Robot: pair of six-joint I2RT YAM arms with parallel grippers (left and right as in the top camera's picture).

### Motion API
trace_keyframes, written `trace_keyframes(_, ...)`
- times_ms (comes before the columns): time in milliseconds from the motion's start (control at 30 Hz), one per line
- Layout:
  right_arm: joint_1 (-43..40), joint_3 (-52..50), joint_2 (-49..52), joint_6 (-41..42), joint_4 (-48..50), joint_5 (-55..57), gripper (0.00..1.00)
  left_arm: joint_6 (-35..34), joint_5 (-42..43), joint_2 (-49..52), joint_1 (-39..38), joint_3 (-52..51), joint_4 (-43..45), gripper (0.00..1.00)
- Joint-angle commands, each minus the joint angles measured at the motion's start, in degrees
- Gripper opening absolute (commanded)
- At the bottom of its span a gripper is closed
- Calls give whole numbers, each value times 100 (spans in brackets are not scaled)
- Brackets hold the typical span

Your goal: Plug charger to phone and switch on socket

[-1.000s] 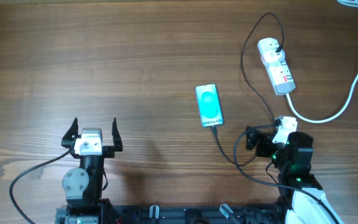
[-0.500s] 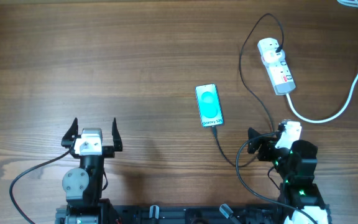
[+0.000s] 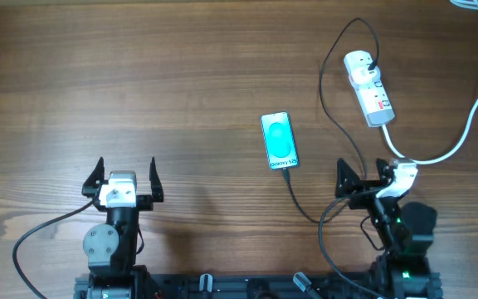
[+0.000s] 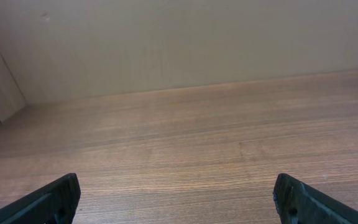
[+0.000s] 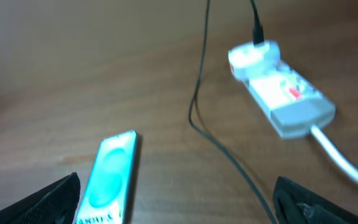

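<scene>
The phone lies flat at mid-table with its teal screen up; it also shows in the right wrist view. The charger, a thin black cable, runs from the socket down past my right gripper, and its tip meets the phone's near end. I cannot tell if the tip is seated. The white socket shows in the right wrist view with the cable crossing between the fingers. My right gripper is open and empty, in front of the socket, to the right of the phone. My left gripper is open and empty at the near left.
The socket's thick white cord curves off to the right edge and shows in the right wrist view. The black cable bends on the wood between the phone and the right gripper. The left wrist view shows only bare wood and a wall.
My right gripper has risen and turned to point up the table toward the socket. The phone, cable, socket and left arm have not moved.
</scene>
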Motion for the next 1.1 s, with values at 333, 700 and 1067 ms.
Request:
trace_keyframes(333,26,-20,-1626,83,33,-98,100,-52,-33,-57,31,-37,11,100)
trace_keyframes(700,28,-17,-1626,229,35,31,99,-52,-33,-57,31,-37,11,100)
trace_keyframes(1067,28,-17,-1622,232,33,33,100,-52,-33,-57,31,-37,11,100)
